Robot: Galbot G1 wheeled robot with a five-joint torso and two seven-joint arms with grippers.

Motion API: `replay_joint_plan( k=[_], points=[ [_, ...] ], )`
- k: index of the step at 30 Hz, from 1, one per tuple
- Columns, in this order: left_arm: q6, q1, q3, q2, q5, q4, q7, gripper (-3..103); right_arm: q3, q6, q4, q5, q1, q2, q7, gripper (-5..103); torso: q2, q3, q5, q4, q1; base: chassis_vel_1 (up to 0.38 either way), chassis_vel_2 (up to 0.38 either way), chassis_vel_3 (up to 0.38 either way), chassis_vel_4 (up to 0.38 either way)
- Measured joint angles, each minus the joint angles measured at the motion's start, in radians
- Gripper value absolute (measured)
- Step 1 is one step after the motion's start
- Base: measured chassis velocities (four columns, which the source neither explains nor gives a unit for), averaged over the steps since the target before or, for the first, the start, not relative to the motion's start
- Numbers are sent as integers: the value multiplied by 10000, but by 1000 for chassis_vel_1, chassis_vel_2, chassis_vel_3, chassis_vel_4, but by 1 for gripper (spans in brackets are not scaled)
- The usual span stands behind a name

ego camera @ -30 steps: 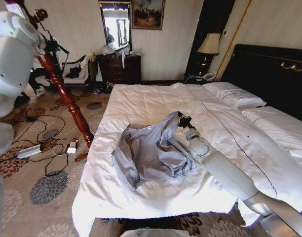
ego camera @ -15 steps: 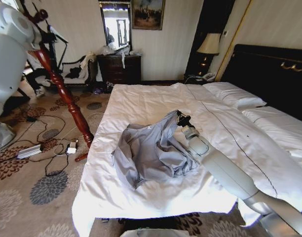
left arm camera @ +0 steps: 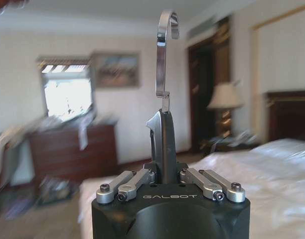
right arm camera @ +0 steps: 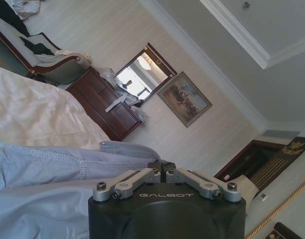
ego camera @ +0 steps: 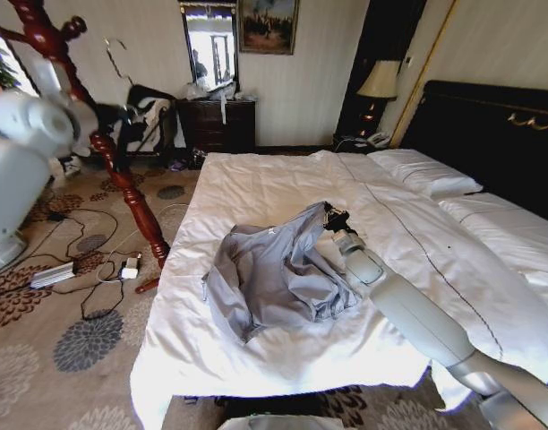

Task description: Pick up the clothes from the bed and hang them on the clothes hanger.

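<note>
A: Shirt first; where are the clothes (ego camera: 276,278)?

B: Crumpled on the white bed (ego camera: 274,188), near its foot edge; the long axis runs from the near left corner up toward the right pincer (ego camera: 328,215), which has one raised fold clenched between its fingers; the right wrist view confirms this, blue-grey cloth (right arm camera: 53,169) gathered right at the closed fingertips.

A: And the other arm?

B: In the head view its white bulk sits at far left, beside a red wooden coat stand (ego camera: 113,170); the left wrist view adds what that one lacks; the left pincer (left arm camera: 165,172) is clamped on the clothes hanger (left arm camera: 163,144), edge-on and upright, silver hook on top.

A: The room?

B: Patterned carpet, dark dresser (ego camera: 216,124) under a mirror, framed painting, lamp, black headboard (ego camera: 489,134) at right.
</note>
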Motion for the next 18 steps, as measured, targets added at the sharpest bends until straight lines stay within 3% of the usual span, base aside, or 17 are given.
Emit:
replay_joint_plan(
  k=[1, 2, 6, 7, 9, 11, 18],
  points=[
    [-257, 501, -332, 207, 32, -246, 385, 15, -37, -4, -14, 5, 19, 3, 2, 0, 0, -1, 7, 6, 0, 0, 0, 0, 0],
    [-257, 501, -332, 207, 32, -246, 385, 15, -37, -4, -14, 5, 19, 3, 2, 0, 0, -1, 7, 6, 0, 0, 0, 0, 0],
    [-1343, 3273, -2174, 1121, 443, -1144, 2044, 15, -250, -23, -104, 22, 177, 70, 18, 0, 0, -1, 6, 8, -1, 0, 0, 0, 0],
    [-1343, 3273, -2174, 1121, 443, -1144, 2044, 15, -250, -23, -104, 22, 177, 70, 18, 0, 0, -1, 6, 8, -1, 0, 0, 0, 0],
    [-1838, 4632, -2829, 1556, 646, -1452, 2724, 15, -356, -25, -180, 24, 279, 113, 20, 0, 0, 0, -13, 5, 0, 0, 0, 0, 0],
    [-2212, 5783, -3334, 1936, 639, -1800, 3299, 15, -460, -24, -240, 23, 372, 168, 22, 0, 0, 0, 4, 8, 0, 0, 0, 0, 0],
    [-2973, 7874, -3882, 2407, 504, -2488, 3719, 15, -679, -12, -352, 29, 589, 269, 28, 0, 0, 0, -1, 3, 0, 0, 0, 0, 0]
  ],
)
